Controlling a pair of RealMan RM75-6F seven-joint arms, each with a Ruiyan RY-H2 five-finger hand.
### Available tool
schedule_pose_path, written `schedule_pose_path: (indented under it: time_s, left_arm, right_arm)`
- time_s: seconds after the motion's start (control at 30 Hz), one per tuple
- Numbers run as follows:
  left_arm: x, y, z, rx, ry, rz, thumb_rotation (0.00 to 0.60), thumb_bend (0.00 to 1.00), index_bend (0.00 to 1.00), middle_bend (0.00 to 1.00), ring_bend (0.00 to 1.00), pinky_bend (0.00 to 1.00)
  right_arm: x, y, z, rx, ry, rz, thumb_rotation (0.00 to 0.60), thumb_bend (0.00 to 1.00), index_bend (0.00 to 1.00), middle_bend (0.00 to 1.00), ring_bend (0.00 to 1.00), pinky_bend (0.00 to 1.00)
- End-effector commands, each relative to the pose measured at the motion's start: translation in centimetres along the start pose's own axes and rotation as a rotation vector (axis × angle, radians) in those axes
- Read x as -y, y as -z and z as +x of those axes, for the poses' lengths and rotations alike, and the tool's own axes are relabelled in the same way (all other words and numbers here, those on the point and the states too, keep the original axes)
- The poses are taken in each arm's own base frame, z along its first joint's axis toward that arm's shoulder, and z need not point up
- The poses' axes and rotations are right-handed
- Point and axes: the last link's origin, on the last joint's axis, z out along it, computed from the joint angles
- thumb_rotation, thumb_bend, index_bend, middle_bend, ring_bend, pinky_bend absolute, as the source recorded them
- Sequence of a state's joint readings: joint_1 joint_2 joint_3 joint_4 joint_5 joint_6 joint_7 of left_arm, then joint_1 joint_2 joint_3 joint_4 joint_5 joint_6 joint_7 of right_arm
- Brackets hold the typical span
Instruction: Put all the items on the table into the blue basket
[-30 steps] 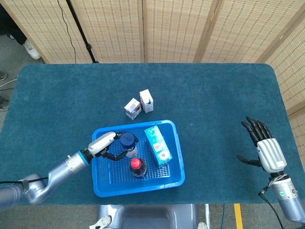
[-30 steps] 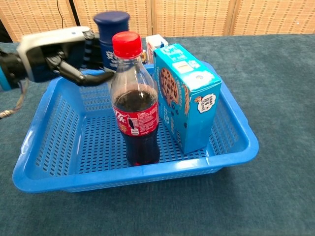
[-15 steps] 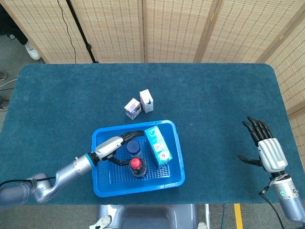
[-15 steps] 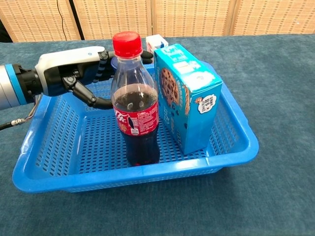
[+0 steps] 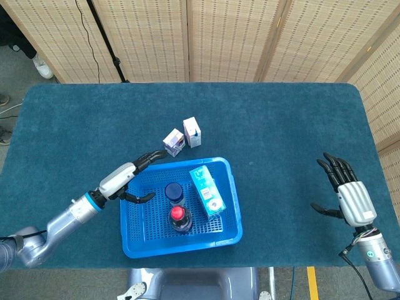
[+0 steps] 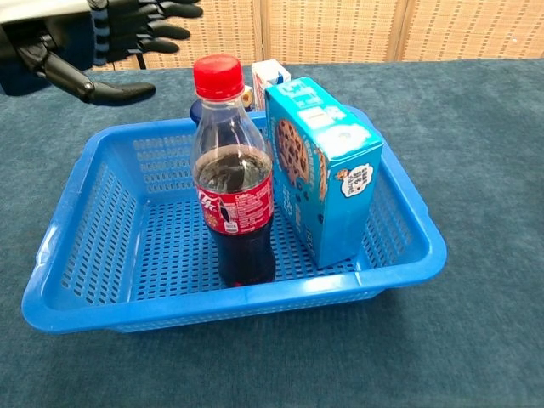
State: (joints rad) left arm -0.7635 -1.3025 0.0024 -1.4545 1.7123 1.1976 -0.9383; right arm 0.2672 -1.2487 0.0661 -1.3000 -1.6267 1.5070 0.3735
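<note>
The blue basket holds a cola bottle with a red cap, a dark blue capped jar just behind it, and a teal cookie box. In the chest view the jar is almost hidden by the bottle. Two small cartons stand on the table just beyond the basket; one carton peeks over the box. My left hand hovers over the basket's left rim, fingers spread, holding nothing. Far right, my right hand is open and empty.
The teal table cloth spreads wide around the basket. Folding wicker screens stand behind the table's far edge. The basket sits close to the near edge.
My left hand let go of the dark blue jar, which now stands in the basket. The hand has pulled back up and to the left, out of the basket. The right hand is unchanged.
</note>
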Motion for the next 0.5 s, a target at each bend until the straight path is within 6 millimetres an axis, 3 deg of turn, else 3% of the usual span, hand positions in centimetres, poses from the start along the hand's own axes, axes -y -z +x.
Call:
schedule_pose_path:
  time_s: [0.03, 0.23, 0.5]
  left_arm:
    - [0.7, 0.6, 3.3, -0.115, -0.149, 0.102, 0.6, 0.32, 0.0, 0.0, 0.0, 0.0]
    - [1.6, -0.4, 6.1, -0.209, -0.292, 0.274, 0.6, 0.32, 0.0, 0.0, 0.0, 0.0]
    - [3.4, -4.7, 6.8, -0.28, -0.2, 0.436, 0.6, 0.32, 0.0, 0.0, 0.0, 0.0]
  right_arm:
    - [0.1, 0.0, 0.0, 0.0, 0.0, 0.002, 0.6, 0.0, 0.04, 0.0, 0.0, 0.05]
    - [0.3, 0.0, -0.2, 0.006, -0.001, 0.01, 0.6, 0.0, 0.04, 0.0, 0.0, 0.05]
    - [0.4, 0.0, -0.3, 0.012, -0.002, 0.014, 0.6, 0.0, 0.04, 0.0, 0.0, 0.05]
